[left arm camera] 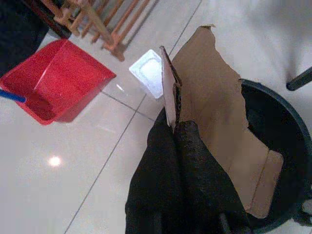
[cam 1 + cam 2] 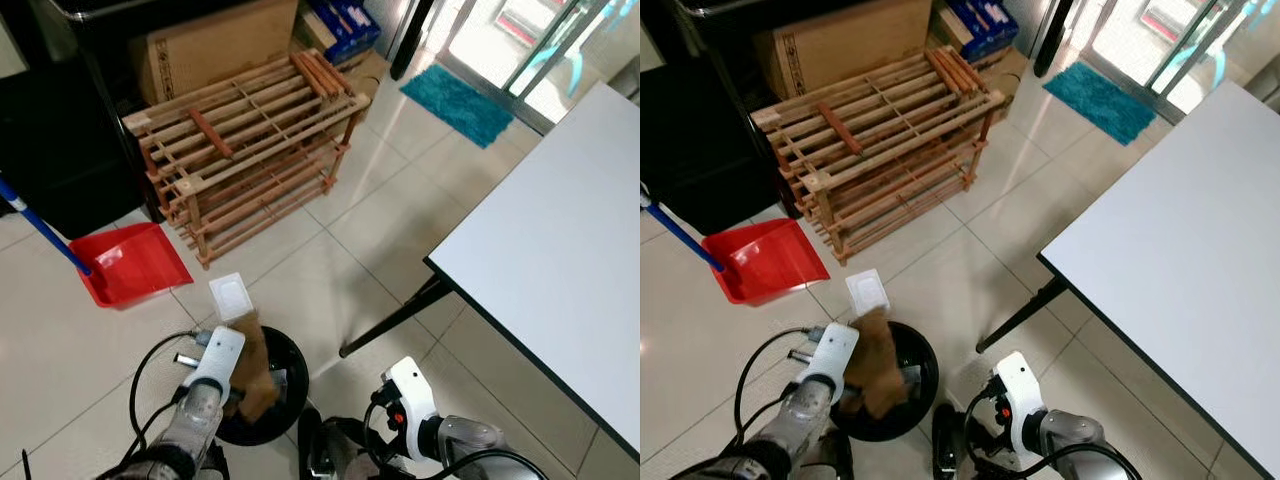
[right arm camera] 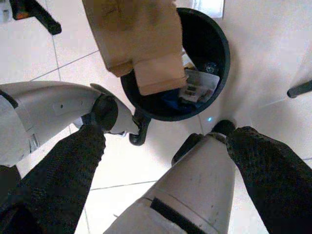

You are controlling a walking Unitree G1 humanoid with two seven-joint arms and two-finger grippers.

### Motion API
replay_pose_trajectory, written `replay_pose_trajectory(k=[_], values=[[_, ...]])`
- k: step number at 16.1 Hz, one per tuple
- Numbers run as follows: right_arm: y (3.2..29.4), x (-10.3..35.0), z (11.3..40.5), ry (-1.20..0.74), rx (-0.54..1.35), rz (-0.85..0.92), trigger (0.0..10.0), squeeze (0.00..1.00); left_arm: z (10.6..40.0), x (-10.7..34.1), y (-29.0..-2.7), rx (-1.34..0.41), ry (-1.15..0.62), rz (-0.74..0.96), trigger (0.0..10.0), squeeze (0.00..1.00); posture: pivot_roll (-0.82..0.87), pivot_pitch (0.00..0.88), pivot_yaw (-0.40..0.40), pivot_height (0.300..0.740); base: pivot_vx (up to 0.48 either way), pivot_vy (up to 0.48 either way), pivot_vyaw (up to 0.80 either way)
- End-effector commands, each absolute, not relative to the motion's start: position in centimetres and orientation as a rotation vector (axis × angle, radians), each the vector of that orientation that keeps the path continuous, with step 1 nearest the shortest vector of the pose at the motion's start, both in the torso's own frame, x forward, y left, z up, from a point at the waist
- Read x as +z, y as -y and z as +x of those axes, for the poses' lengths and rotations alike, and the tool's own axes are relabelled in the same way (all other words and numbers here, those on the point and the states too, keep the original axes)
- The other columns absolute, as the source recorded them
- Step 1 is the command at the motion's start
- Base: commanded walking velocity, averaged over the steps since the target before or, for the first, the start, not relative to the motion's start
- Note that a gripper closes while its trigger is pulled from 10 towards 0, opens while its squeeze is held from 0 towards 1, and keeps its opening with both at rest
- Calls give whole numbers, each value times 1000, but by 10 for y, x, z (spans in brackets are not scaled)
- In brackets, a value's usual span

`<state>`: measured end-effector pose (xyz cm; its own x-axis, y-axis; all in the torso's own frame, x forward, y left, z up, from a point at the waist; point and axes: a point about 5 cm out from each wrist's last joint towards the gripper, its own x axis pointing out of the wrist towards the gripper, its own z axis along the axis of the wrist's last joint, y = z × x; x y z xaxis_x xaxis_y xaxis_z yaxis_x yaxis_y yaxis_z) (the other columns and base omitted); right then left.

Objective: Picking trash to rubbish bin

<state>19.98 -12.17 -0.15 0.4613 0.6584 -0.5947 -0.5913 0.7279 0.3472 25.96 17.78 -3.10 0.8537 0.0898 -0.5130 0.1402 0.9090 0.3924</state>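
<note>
The left gripper [image 1: 175, 127] pinches a torn cardboard piece [image 1: 214, 112] between its 2 closed fingers, hanging it over the black rubbish bin [image 1: 287, 146] just below. The right gripper [image 3: 161, 161] is spread wide, holding nothing. Beyond the left gripper lie a white tray [image 2: 230, 296], then a red dustpan [image 2: 135, 262].
</note>
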Motion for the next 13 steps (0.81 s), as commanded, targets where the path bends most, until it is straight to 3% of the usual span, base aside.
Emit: replay_pose_trajectory(k=[1,3,4,12,13], values=[[129,-5,194,-805,748,87,10000,0,253,-37,-173,-37,-572,437,10000,0,-232,296,-209,740,0,0,0],[129,-3,194,-806,746,86,10000,0,254,-36,-174,-36,-565,439,10000,51,-232,303,-212,740,0,0,0],[127,-2,194,-806,749,89,10000,0,254,-36,-176,-41,-563,447,10000,980,-229,303,-212,740,0,0,0],[124,-3,193,-808,745,99,10000,0,253,-37,-174,-82,-575,462,10000,1000,-225,306,-201,740,0,0,0],[124,-4,193,-807,743,100,10000,0,252,-38,-173,-86,-576,469,10000,667,-220,305,-197,740,0,0,0]])
